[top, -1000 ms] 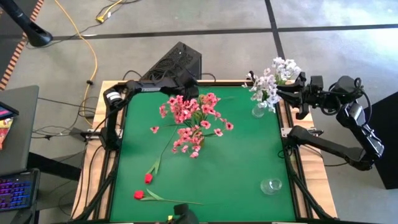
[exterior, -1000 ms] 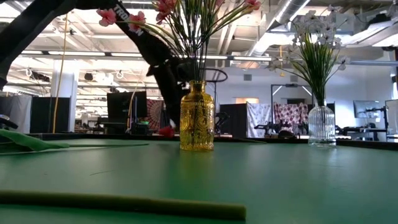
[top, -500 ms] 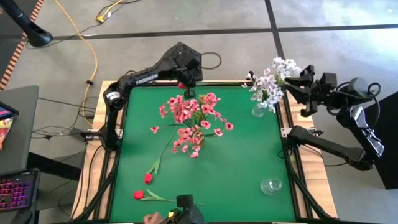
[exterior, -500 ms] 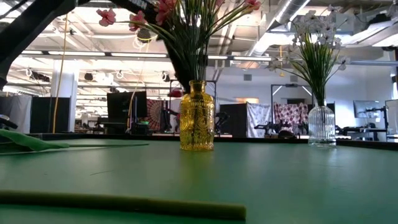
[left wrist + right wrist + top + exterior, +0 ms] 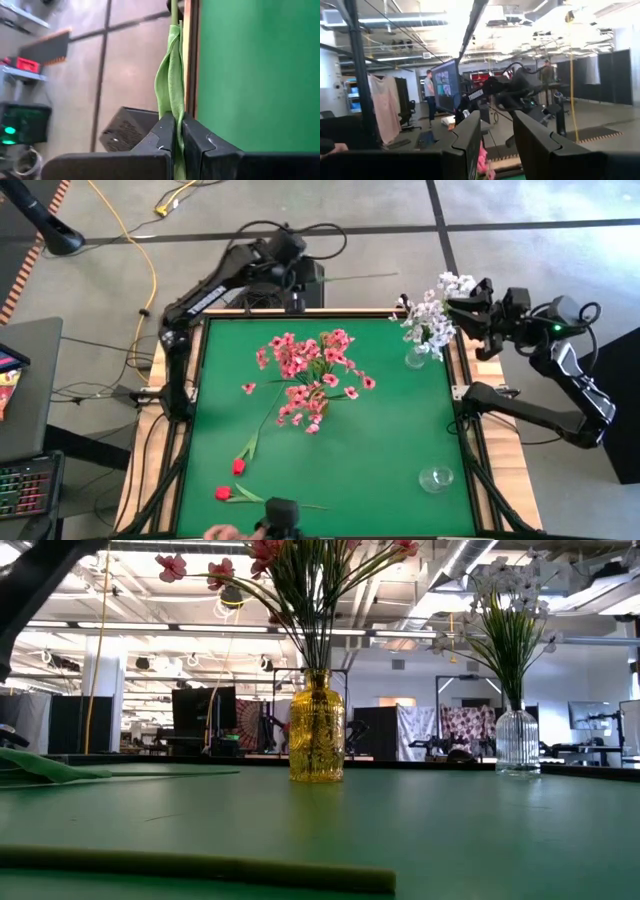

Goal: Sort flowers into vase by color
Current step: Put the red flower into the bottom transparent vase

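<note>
Left pincer is raised beyond the far left edge of the counter, clamped on a thin green stem with a folded leaf; in the high view the stem runs level out from the pincer toward the right. Its blossom end is not visible, so its colour cannot be confirmed. Judgement: the step in hand is carrying this spray to a vase. To do it well, the grip should stay firm, the stem should be turned upright over the chosen neck, and the approach should come from above so standing blooms are not knocked.

Mid-counter, the amber vase holds pink flowers. Two red buds lie loose on the green mat near the front left. A small clear glass stands empty at the front right. The ribbed clear vase at the far right edge holds white flowers.

Right pincer hovers just beside the white flowers, fingers apart and holding nothing.

Room: concrete floor, a yellow cable, a keyboard at left, and a hand at the front edge.
</note>
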Motion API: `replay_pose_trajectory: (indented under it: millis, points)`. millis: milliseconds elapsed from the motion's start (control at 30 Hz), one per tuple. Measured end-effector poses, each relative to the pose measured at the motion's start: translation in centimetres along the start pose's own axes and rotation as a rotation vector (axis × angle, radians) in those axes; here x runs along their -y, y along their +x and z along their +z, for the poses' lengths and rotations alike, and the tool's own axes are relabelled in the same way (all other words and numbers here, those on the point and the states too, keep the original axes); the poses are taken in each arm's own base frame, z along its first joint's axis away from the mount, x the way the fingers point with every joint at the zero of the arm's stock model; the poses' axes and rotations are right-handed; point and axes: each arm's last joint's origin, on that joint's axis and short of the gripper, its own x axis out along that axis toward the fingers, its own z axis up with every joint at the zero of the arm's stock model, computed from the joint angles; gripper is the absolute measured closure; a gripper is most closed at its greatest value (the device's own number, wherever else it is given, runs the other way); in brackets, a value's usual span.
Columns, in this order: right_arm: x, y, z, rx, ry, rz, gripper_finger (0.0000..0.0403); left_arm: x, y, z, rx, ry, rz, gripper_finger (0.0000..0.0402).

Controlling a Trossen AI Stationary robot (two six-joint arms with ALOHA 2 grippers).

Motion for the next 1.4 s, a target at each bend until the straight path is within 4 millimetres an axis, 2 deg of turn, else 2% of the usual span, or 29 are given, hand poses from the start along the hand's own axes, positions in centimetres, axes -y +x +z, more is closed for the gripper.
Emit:
replay_pose_trajectory:
  millis: [300, 500, 633, 733, 867, 1100, 1233, 1400]
  points:
    - [0.8, 4.0, -0.1, -0.012, -0.043, 0.087, 0.0259, -0.5, -6.5, -0.3, 0.097, -0.028, 0.101, 0.0401]
    - [1.6, 7.1, -0.7, -0.064, -0.145, 0.119, 0.0259, -0.2, -8.1, -0.3, 0.150, -0.129, 0.073, 0.0401]
    - [2.1, 9.1, -1.1, -0.088, -0.251, 0.127, 0.0259, 0.1, -9.8, -0.2, 0.195, -0.276, 0.068, 0.0401]
    - [2.4, 10.2, -1.7, -0.104, -0.408, 0.097, 0.0259, 0.4, -10.4, -0.5, 0.194, -0.388, 0.045, 0.0401]
    - [3.0, 11.5, -2.8, -0.152, -0.700, -0.003, 0.0259, 0.7, -10.8, -0.7, 0.186, -0.518, -0.017, 0.0401]
    - [3.9, 14.2, -5.2, -0.274, -1.214, -0.080, 0.0259, 1.1, -10.8, -0.8, 0.183, -0.648, -0.109, 0.0401]
    - [4.6, 15.8, -6.7, -0.334, -1.390, -0.110, 0.0259, 1.2, -10.9, -0.7, 0.195, -0.710, -0.166, 0.0401]
    - [5.3, 17.5, -8.3, -0.363, -1.513, -0.146, 0.0259, 1.3, -10.9, -0.7, 0.197, -0.786, -0.207, 0.0401]
